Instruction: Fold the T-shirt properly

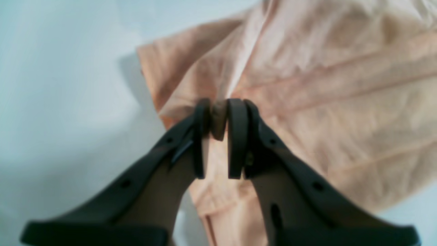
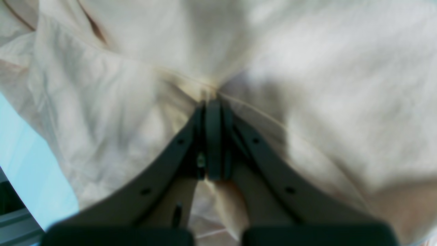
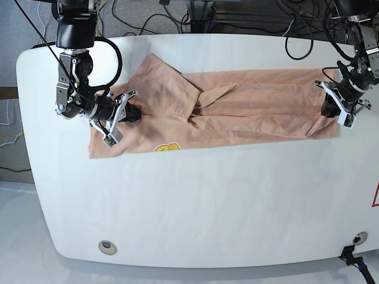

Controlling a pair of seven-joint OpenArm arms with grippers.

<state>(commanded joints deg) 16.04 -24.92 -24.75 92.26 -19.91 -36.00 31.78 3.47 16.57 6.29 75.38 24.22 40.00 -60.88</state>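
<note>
The peach T-shirt (image 3: 249, 106) lies stretched in a long band across the white table (image 3: 207, 201), folded lengthwise, with a small yellow print (image 3: 167, 147) at its near edge. My left gripper (image 3: 329, 109) is at the shirt's right end in the base view. The left wrist view shows this left gripper (image 1: 218, 119) shut on a bunched fold of the T-shirt (image 1: 324, 85). My right gripper (image 3: 131, 113) is over the shirt's left end. The right wrist view shows this right gripper (image 2: 213, 102) shut on a pinch of the T-shirt (image 2: 307, 85).
Cables (image 3: 148, 15) and dark equipment run along the table's far edge. Two round fittings (image 3: 106, 245) (image 3: 356, 238) sit near the table's front corners. In the right wrist view the table edge (image 2: 20, 191) shows at lower left.
</note>
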